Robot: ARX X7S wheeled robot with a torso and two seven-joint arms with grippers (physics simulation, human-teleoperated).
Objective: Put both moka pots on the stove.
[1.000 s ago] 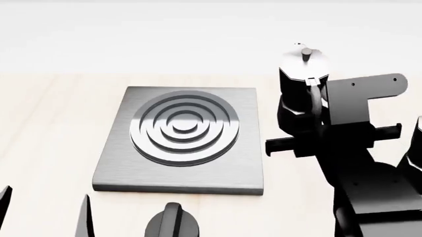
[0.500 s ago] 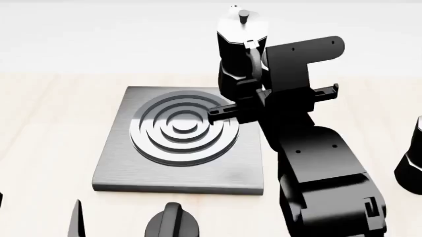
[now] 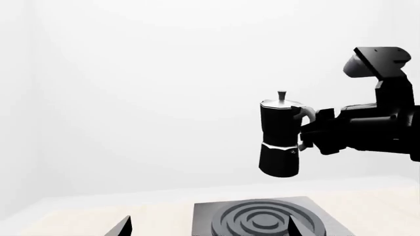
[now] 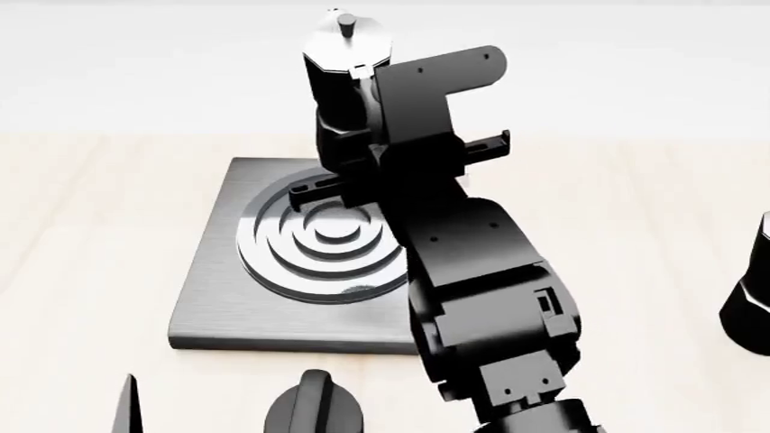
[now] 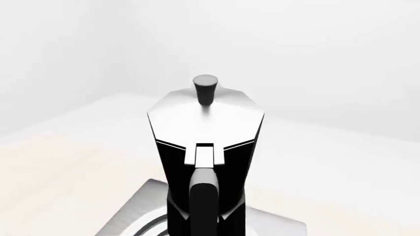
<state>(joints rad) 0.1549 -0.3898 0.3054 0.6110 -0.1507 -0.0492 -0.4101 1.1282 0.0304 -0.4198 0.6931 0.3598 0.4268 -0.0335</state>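
One moka pot (image 4: 343,68) hangs upright in the air over the back of the stove (image 4: 215,302), its handle held by my right gripper (image 4: 359,135), which is shut on it. From the left wrist view the moka pot (image 3: 281,137) floats well above the stove (image 3: 208,216), clear of the burner rings. The right wrist view looks down on the silvery lid and knob of this moka pot (image 5: 204,123) with the stove (image 5: 135,209) below. A second moka pot (image 4: 752,302) stands at the right edge, partly cut off. My left gripper (image 3: 210,228) is open and holds nothing, low in front of the stove.
A short round black knob with a ridge (image 4: 316,408) sits near the front edge, just in front of the stove. My right arm (image 4: 481,289) stretches across the stove's right half. One left finger (image 4: 126,406) shows at the bottom left.
My right arm has carried the moka pot up and to the left, from beside the stove's right edge to above the burner. The left fingers have sunk lower in the head view.
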